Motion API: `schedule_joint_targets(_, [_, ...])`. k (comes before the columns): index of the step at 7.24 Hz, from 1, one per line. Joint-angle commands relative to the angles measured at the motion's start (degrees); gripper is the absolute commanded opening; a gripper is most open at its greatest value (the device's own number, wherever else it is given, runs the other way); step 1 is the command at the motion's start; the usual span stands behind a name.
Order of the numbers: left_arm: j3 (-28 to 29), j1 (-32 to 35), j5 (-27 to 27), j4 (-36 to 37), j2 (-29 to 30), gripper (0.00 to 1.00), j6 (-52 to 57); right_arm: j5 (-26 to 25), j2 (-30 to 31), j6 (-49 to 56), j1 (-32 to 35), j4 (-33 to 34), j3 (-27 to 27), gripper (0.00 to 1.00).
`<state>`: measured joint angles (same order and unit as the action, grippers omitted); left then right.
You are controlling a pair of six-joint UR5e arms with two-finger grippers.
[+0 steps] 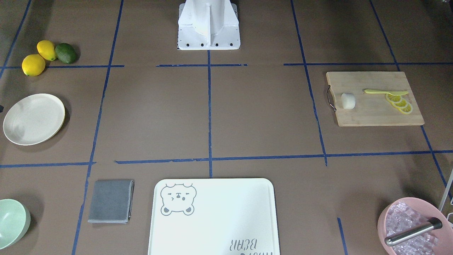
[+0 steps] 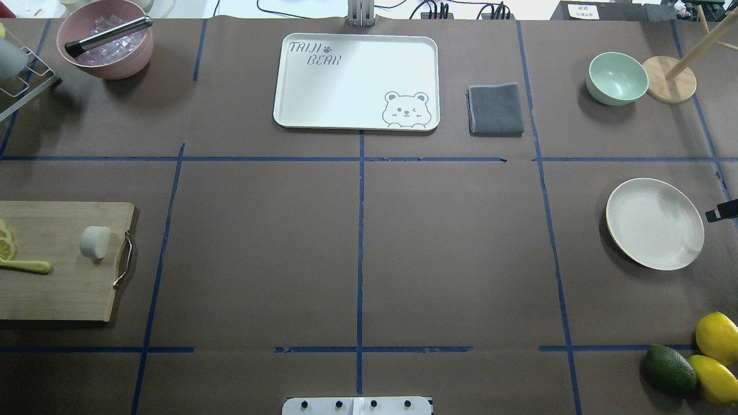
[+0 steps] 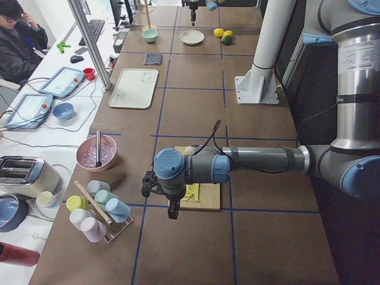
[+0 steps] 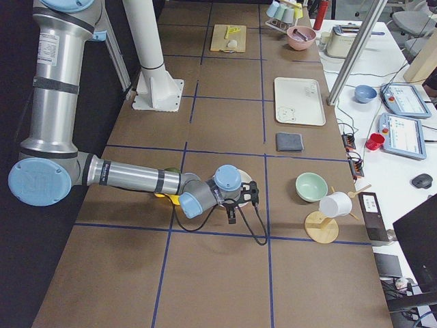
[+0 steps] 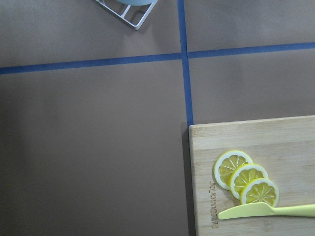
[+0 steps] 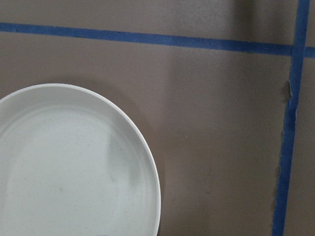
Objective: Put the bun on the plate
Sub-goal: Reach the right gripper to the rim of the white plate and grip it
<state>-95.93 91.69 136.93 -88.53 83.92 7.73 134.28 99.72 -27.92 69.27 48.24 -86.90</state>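
The white bun (image 1: 348, 101) lies on the handle end of a wooden cutting board (image 1: 375, 115), seen from overhead as the bun (image 2: 95, 242). At the table's other end sits the cream plate (image 2: 654, 223), with nothing on it; in the right wrist view the plate (image 6: 64, 167) fills the lower left. My left gripper (image 3: 173, 209) hangs over the board's far end by the lemon slices (image 5: 245, 177); it is open. My right gripper (image 4: 232, 213) hovers beside the plate's outer edge; only a dark sliver of it (image 2: 720, 212) shows overhead, and it is open too.
A yellow knife (image 1: 385, 92) lies on the board. The bear tray (image 2: 356, 80), grey cloth (image 2: 496, 109), green bowl (image 2: 617, 78) and pink ice bowl (image 2: 106, 40) line the operators' side. Two lemons and an avocado (image 2: 669, 369) sit near the plate. A person (image 3: 18, 35) sits beside the table.
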Motion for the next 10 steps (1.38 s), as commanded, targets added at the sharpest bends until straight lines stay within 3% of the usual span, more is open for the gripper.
schedule_joint_targets(1, [-0.31,-0.02,0.00,-0.07,0.11,1.00,0.00,-1.91,-1.10,-1.79,-2.82,-1.13,1.90,0.98])
schedule_joint_targets(4, [-0.40,-0.02,0.00,-0.07,0.20,1.00,0.00,-2.26,-1.63,-1.88,-5.11,-1.13,2.70,0.94])
schedule_joint_targets(6, [-0.40,-0.02,0.00,-0.07,0.20,1.00,0.00,-2.18,-1.63,-2.40,-5.29,-1.13,2.70,0.27])
schedule_joint_targets(7, [-0.40,-0.02,0.00,-0.07,0.20,1.00,0.00,-2.09,-1.63,-2.32,-5.29,-1.22,2.70,0.03])
schedule_joint_targets(10, [-0.40,-0.02,0.00,-0.07,0.20,1.00,0.00,-1.83,-2.77,-2.49,-5.20,-1.22,1.39,0.00])
